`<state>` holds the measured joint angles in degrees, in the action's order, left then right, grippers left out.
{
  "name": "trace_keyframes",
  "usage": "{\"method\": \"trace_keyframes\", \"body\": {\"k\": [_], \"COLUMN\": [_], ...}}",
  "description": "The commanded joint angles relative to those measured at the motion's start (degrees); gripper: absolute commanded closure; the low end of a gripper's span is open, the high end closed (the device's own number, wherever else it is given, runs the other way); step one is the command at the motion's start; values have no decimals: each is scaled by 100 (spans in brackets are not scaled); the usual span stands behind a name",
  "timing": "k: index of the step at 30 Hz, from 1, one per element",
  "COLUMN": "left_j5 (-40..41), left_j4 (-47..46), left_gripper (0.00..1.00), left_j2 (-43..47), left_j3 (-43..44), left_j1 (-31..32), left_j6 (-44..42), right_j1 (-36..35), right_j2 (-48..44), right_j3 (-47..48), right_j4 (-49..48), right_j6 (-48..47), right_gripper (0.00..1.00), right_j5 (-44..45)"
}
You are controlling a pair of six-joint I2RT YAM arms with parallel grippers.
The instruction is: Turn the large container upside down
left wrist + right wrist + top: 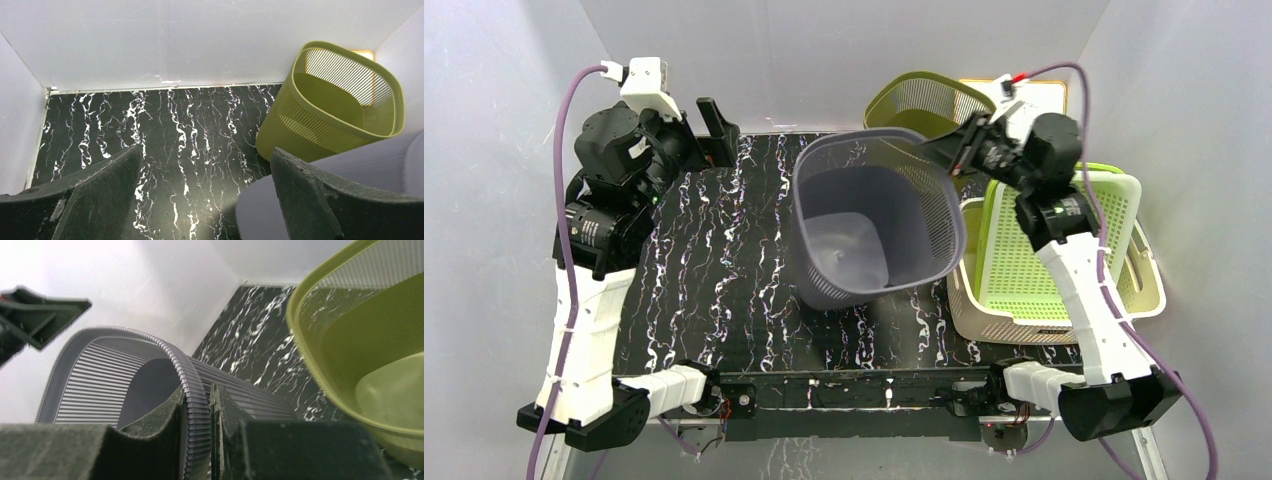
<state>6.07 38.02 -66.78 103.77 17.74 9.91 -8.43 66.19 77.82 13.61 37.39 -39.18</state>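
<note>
The large grey ribbed container (pixel 864 225) hangs above the middle of the black marbled table, tilted, its mouth facing up and toward me. My right gripper (pixel 946 150) is shut on its far right rim; in the right wrist view the ribbed rim (pixel 197 410) sits pinched between the two fingers. My left gripper (pixel 714 125) is open and empty at the far left, apart from the container. In the left wrist view the grey container's wall (pixel 360 167) shows at the lower right behind the right finger (pixel 310 200).
An olive-green slatted basket (pixel 924 100) stands upright at the back, just behind the grey container, also in the left wrist view (pixel 340 100). A lime-green basket (pixel 1054 240) rests in a beige basket (pixel 984 315) at the right. White walls enclose the table.
</note>
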Motion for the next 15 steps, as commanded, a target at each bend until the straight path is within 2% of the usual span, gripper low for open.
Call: {"method": "trace_keyframes", "body": {"k": [1, 8, 15], "left_j5": [-202, -353, -731], "left_j4": [-42, 189, 291], "left_gripper": [2, 2, 2], "left_j2": [6, -40, 0], "left_j3": [-138, -155, -169], "left_j1": [-7, -7, -7], "left_j6": [54, -27, 19], "right_j1": [-1094, -1407, -1407], "right_j2": [-7, 10, 247], "right_j3": [-81, -864, -900], "right_j4": [-6, -384, -111], "right_j6": [-406, -460, -648], "right_gripper": [100, 100, 100], "right_j5": [1197, 2630, 3766]}}
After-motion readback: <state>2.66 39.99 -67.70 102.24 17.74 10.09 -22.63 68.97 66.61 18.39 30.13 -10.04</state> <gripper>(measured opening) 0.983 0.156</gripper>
